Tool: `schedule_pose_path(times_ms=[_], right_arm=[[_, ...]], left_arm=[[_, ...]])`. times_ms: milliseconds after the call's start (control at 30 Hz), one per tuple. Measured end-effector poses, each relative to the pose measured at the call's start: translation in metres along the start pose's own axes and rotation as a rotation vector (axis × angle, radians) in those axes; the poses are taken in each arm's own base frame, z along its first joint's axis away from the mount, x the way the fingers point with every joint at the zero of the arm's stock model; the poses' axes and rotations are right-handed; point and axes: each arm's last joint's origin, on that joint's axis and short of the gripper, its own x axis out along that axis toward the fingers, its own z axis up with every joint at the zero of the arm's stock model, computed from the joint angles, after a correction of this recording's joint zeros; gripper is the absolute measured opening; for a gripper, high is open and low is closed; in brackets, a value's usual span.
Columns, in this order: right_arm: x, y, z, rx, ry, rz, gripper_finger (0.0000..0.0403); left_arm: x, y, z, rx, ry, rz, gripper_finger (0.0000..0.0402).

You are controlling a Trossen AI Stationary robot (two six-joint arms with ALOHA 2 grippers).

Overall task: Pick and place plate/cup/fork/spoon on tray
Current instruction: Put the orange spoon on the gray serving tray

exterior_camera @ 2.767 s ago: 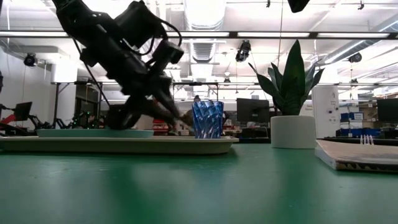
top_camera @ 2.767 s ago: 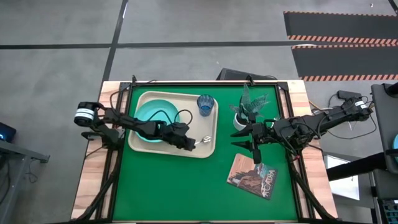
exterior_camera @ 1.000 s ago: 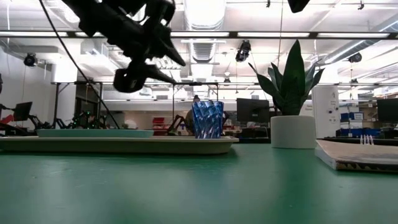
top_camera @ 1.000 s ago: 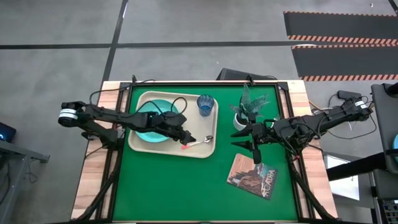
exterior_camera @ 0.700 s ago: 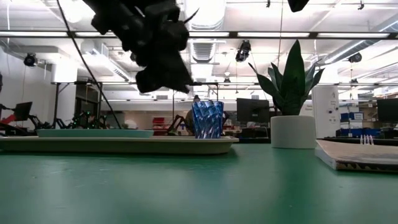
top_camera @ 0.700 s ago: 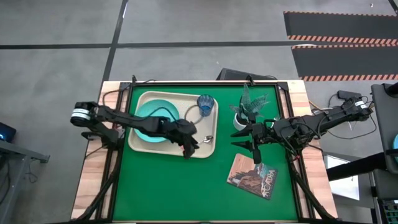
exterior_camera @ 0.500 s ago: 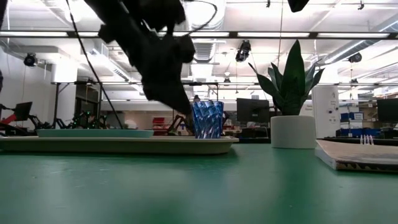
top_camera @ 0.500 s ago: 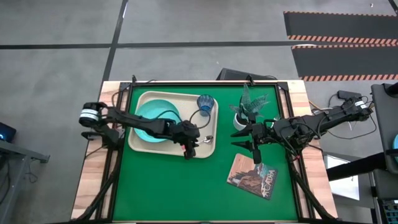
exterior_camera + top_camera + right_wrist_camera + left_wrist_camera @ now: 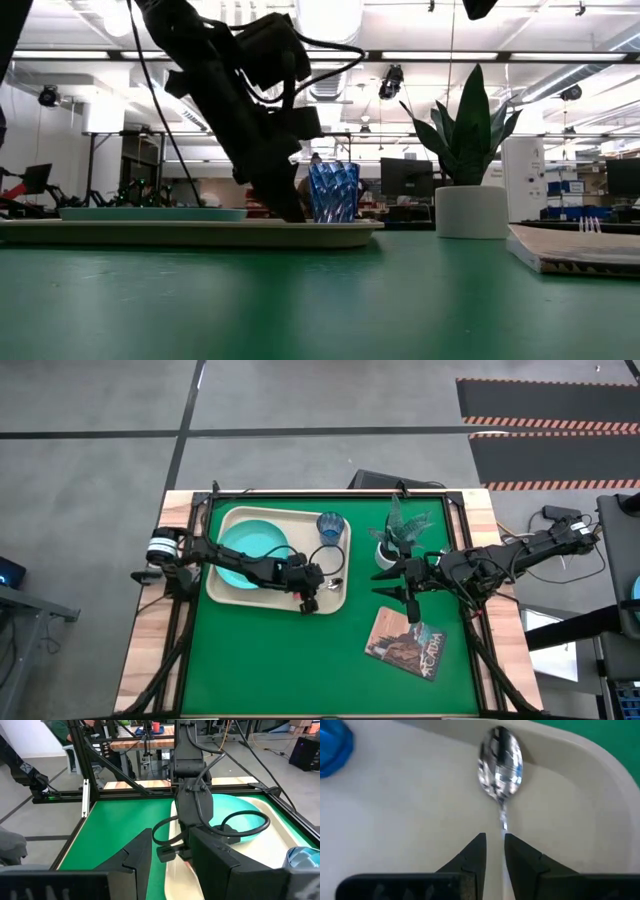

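The left gripper's (image 9: 494, 851) fingers (image 9: 475, 852) stood nearly closed over the tray (image 9: 395, 810), the spoon (image 9: 500, 762) lying just ahead, its thin neck between their tips, grip unclear.

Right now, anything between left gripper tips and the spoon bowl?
Only the spoon's own thin neck, on bare tray floor. The left gripper fingers flank it, per the left wrist view.

left gripper (image 9: 494, 851): drops a little toward the tray (image 9: 228, 592) floor, fingers (image 9: 473, 855) now nearly shut around the spoon (image 9: 500, 762) stem | spoon: bowl just ahead of the fingertips, handle back under the gripper | left arm: pulls in, elbow nearer the tray
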Motion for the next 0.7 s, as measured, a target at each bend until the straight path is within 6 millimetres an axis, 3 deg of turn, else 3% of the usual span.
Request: schedule_pose_path(times_ms=[433, 700], right_arm=[[0.0000, 0.0000, -0.0001, 0.000, 0.001, 0.000, 0.0123], [0.0000, 0.0000, -0.0003, 0.000, 0.002, 0.000, 0.0123]], left_arm=[[0.0012, -0.0003, -0.0019, -0.004, -0.015, -0.010, 0.0055], [-0.0019, -0.0030, 0.0028, -0.007, -0.058, -0.027, 0.0101]])
